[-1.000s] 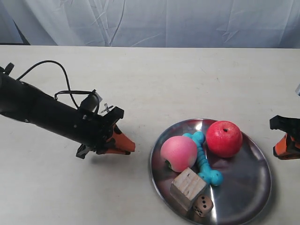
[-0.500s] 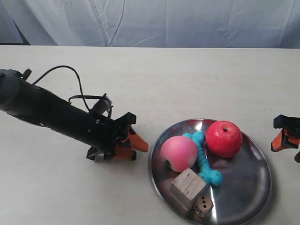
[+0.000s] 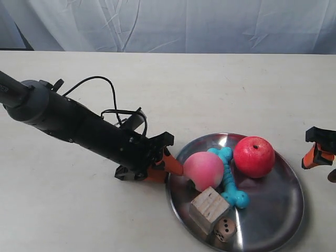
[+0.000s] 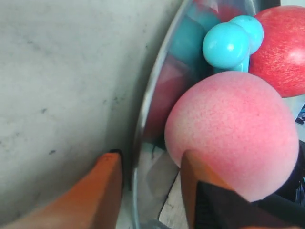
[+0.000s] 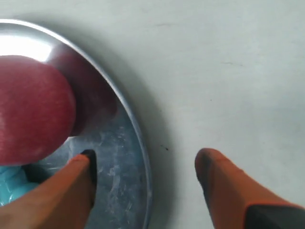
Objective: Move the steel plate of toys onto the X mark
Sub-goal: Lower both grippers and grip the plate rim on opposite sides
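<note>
The steel plate lies at the front right of the table, holding a red apple, a pink peach, a turquoise bone, a wooden cube and a small die. My left gripper is open astride the plate's rim: one finger on the table side, the other inside against the peach. My right gripper is open astride the opposite rim, near the apple. The X mark is hidden.
The left arm's black body and looping cable stretch across the table from the exterior view's left. A white curtain hangs behind the table's far edge. The right gripper shows only partly at the exterior view's right edge.
The left arm has slid toward the plate until its fingers straddle the rim. The plate's toys have shifted slightly. The right gripper has barely moved.
</note>
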{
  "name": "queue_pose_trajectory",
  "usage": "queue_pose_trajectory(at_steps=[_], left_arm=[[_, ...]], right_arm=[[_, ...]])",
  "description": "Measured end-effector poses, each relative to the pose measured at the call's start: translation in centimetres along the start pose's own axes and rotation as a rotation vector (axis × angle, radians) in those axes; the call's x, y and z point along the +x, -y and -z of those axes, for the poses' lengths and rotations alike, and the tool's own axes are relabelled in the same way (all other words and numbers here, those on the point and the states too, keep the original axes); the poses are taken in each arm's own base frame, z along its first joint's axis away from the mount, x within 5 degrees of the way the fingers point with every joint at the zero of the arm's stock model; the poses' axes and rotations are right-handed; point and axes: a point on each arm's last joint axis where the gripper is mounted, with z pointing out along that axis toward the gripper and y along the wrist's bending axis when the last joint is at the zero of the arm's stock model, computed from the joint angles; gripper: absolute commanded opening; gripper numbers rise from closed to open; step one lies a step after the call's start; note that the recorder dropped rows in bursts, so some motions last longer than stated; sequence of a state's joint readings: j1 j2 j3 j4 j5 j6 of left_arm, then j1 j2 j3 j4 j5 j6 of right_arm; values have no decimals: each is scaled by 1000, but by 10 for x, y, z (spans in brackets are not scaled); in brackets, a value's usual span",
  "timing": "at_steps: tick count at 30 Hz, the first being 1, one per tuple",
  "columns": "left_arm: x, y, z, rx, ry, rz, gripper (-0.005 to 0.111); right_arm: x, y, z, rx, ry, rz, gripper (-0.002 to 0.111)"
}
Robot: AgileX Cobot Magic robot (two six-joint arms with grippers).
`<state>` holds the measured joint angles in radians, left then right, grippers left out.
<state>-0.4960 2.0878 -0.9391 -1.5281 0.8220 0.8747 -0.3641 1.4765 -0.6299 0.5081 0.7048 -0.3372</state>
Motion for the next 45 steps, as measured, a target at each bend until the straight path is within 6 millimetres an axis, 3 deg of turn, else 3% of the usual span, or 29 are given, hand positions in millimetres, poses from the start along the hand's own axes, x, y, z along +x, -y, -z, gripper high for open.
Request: queue_pose_trajectory(at_steps=[5,12,18,20,26,31,34,37,41,44,45], left_arm=[[0,0,-1,-5,4,-3,14],[-1,0,-1,-7,6,-3,13],[-1,1,-1,-14,10,-1,0],[-1,1,-2,-16,10,-2,0],[-1,0,-2,-25,16,-4,0],[-1,0,-3,-30,19,-5,0],[-1,0,-3,-31,20,-5,0],[-1,0,-3,-32,21,-5,0],[-1,0,-3,-32,21,-5,0],[-2,-1,-2,-46,34,-6,0],[-4,-3,-1,-62,42,-10,0]], right_arm=[[1,-1,0,-6,-16,0,61],[7,2,-16,-30,-155,-32,61],[10,6,-32,-46,-252,-73,59],[10,6,-35,-52,-265,-86,53],[15,6,-40,-65,-272,-125,17],[16,7,-41,-59,-260,-133,23],[17,7,-41,-62,-267,-133,40],[14,7,-38,-55,-271,-102,46],[20,6,-51,-56,-302,-116,22],[25,-4,-62,-53,-335,-35,-1],[26,-7,-63,-49,-338,-10,-1]])
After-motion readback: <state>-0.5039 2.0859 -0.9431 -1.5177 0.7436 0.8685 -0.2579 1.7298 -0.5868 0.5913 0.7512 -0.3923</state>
